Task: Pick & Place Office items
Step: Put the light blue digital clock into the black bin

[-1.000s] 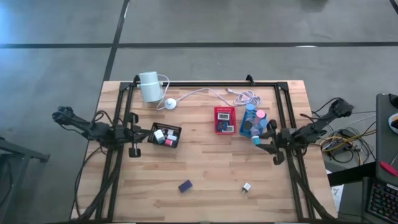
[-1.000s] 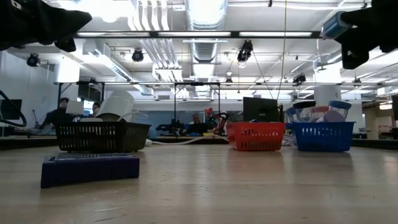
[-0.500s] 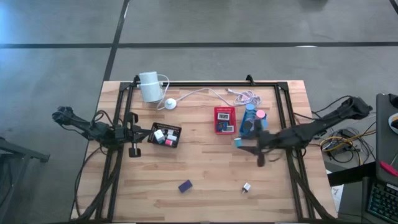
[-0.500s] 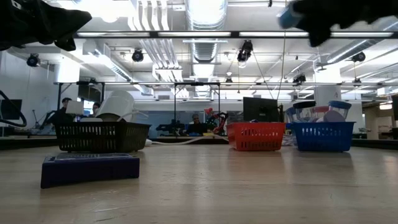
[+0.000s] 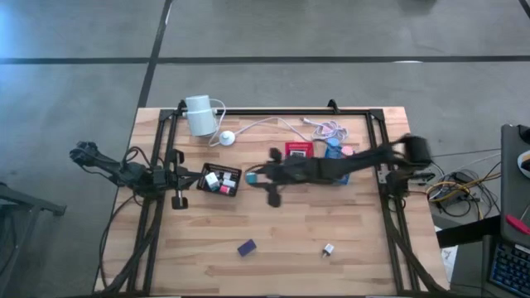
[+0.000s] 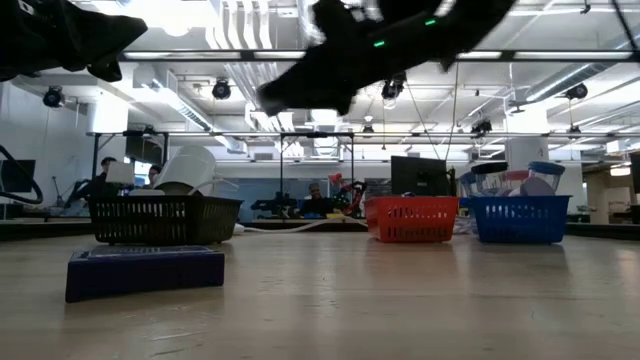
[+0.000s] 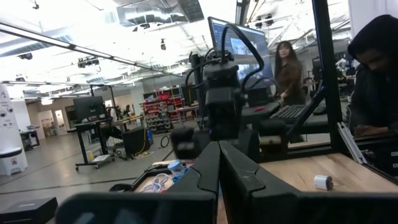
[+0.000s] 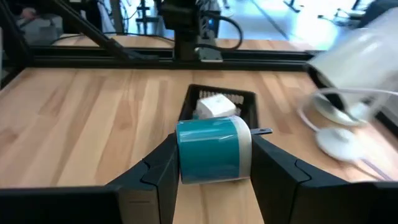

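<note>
Seen from above, the right arm reaches across the table (image 5: 273,219), its right gripper (image 5: 250,176) just beside the black tray (image 5: 221,180). The right wrist view shows its jaws part-open, clamped on a teal-and-white office item (image 8: 213,150). The left gripper (image 7: 219,163) hangs pinched shut, empty. No writing is legible.
</note>
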